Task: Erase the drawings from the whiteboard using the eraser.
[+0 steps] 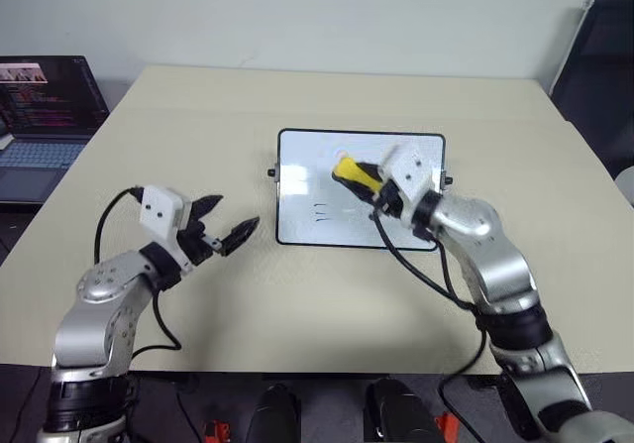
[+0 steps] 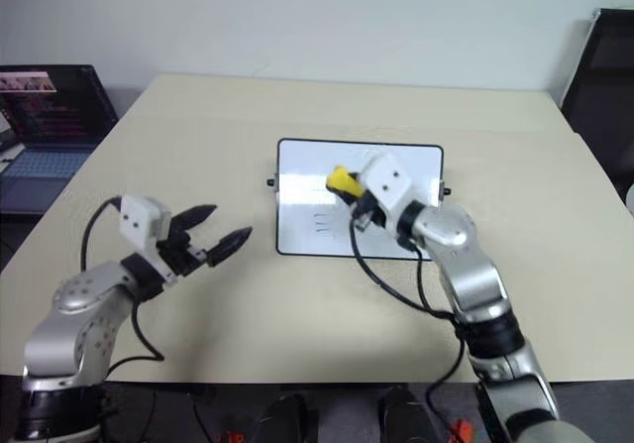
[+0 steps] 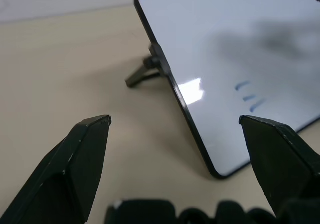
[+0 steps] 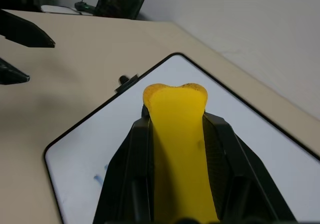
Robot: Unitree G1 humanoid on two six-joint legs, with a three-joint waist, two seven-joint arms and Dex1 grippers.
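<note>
right gripper (image 4: 175, 134) clamped on eraser (image 1: 355, 174), held over whiteboard (image 1: 297, 156) | left gripper (image 1: 226, 221) spread apart, left of board | drawings (image 1: 323, 211) seen near edge

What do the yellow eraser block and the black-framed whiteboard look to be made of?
The yellow oblong eraser block, squeezed narrower where the right end effector clamps it, looks like soft foam or rubber with a matte finish. The rectangular black-framed whiteboard looks like glossy coated board: it mirrors a bright glare patch. Its thin frame is probably plastic.
</note>
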